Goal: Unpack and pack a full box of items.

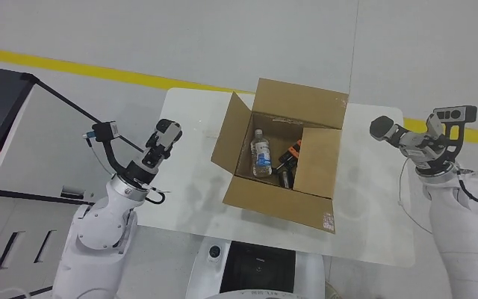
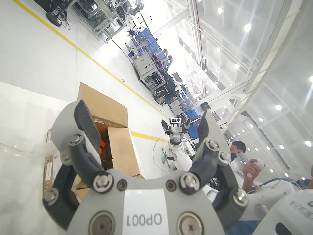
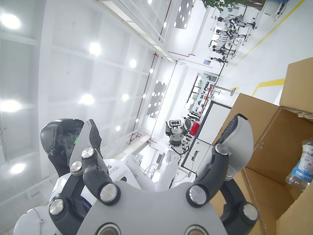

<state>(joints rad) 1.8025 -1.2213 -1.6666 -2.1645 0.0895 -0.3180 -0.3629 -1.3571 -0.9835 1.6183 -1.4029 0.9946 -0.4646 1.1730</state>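
Note:
An open cardboard box [image 1: 299, 105] stands in the middle of the white table [image 1: 187, 187], flaps raised. Inside lie a clear plastic bottle [image 1: 259, 153], an orange and black item [image 1: 291, 152] and a dark item [image 1: 286, 177]. My left gripper [image 1: 167, 134] hangs above the table to the left of the box, open and holding nothing. In the left wrist view the left gripper [image 2: 144, 123] faces the box [image 2: 105, 108], with the orange item [image 2: 101, 145] visible inside. My right gripper [image 1: 381, 128] is to the right of the box, open with nothing in it. The right wrist view shows the right gripper [image 3: 163, 130] beside the box [image 3: 256, 133] and the bottle [image 3: 303, 162].
Bare table surface lies on both sides of the box. A yellow floor line [image 1: 89, 71] runs behind the table. The dark camera mount on my left arm is off the table's left edge.

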